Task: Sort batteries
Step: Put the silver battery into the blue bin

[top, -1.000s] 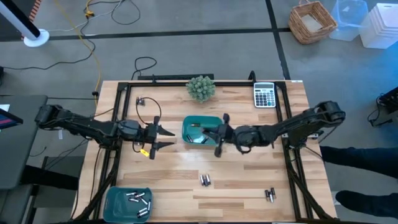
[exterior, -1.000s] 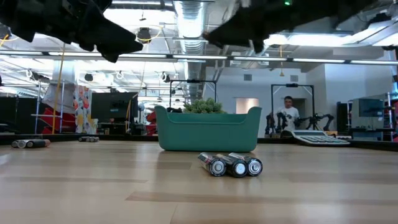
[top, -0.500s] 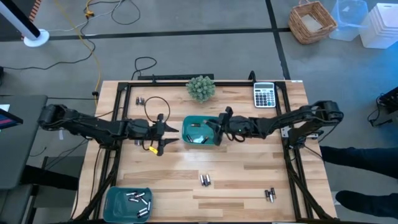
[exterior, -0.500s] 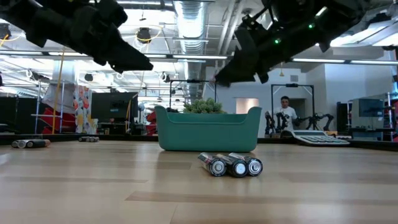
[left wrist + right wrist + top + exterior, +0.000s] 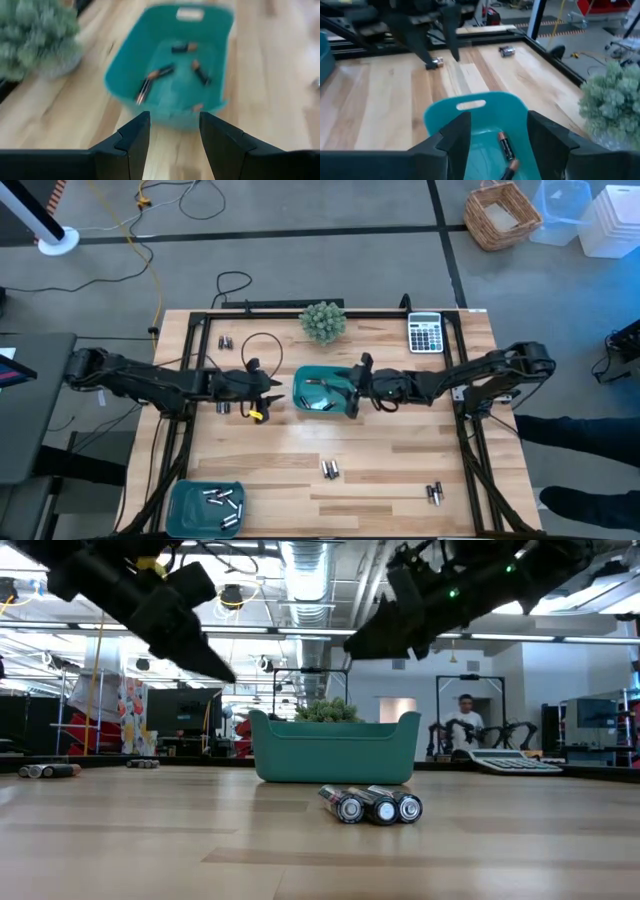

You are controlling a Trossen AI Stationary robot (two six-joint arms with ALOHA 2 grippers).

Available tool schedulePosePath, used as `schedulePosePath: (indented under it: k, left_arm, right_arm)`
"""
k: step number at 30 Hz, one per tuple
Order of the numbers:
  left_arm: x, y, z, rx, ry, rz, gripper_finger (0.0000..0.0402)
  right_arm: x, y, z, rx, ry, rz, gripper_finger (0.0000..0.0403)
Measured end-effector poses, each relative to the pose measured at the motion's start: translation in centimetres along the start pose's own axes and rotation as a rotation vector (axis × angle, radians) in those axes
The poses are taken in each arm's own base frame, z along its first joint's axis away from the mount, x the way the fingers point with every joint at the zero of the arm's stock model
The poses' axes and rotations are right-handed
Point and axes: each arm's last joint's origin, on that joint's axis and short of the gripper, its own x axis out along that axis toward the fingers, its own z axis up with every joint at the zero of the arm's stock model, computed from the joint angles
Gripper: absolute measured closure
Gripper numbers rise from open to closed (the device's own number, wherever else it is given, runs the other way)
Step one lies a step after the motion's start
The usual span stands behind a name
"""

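Note:
A teal tray (image 5: 323,391) stands mid-table and holds several batteries (image 5: 155,74). My left gripper (image 5: 172,117) hangs open just left of the tray, slanting down toward it, with nothing between its fingers. My right gripper (image 5: 495,120) hangs open above the tray's right rim (image 5: 472,105), also with nothing in it; a battery (image 5: 506,146) lies in the tray below it. Loose batteries lie on their sides on the table: near the front middle (image 5: 331,470), at front right (image 5: 434,493), at far left (image 5: 225,342) and below my left gripper (image 5: 222,407).
A second teal tray (image 5: 190,502) holding several batteries sits at the front left corner. A small green plant (image 5: 323,321) and a grey calculator (image 5: 425,333) stand along the far edge. A black frame rail (image 5: 300,311) borders the table. A person (image 5: 463,722) stands far off in the room.
My left gripper has tipped its fingers downward toward the centre tray's left side. My right gripper has sunk a little toward the tray's right rim. The tray and the loose batteries have stayed where they were.

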Motion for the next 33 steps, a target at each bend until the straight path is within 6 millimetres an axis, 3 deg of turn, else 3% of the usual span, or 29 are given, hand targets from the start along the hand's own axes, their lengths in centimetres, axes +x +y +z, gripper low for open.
schedulePosePath:
  k: [6,11,14,19,24,33]
  left_arm:
    - [-0.8,0.3,-0.1,0.038,0.215,0.041,0.0236]
    - [-1.8,0.8,-0.1,-0.026,0.361,0.113,0.0223]
    - [-2.1,0.3,0.2,-0.059,0.372,0.080,0.0214]
    - [-1.9,-1.9,1.3,-0.065,0.256,-0.072,0.0212]
    - [-1.1,-4.9,1.5,0.045,0.188,-0.193,0.0211]
    - [2.1,-10.0,0.9,0.232,0.163,-0.340,0.0181]
  right_arm:
    - [-1.6,0.8,1.1,-0.024,-0.025,0.037,0.0207]
    - [-2.9,1.4,1.2,-0.053,0.004,0.033,0.0207]
    - [-3.5,1.5,1.1,-0.060,-0.004,0.036,0.0207]
    - [-4.7,1.2,0.3,-0.063,-0.030,0.021,0.0207]
    - [-5.9,-0.1,-0.2,-0.041,-0.085,-0.005,0.0207]
    - [-7.3,-1.3,-0.1,-0.047,-0.126,-0.023,0.0207]
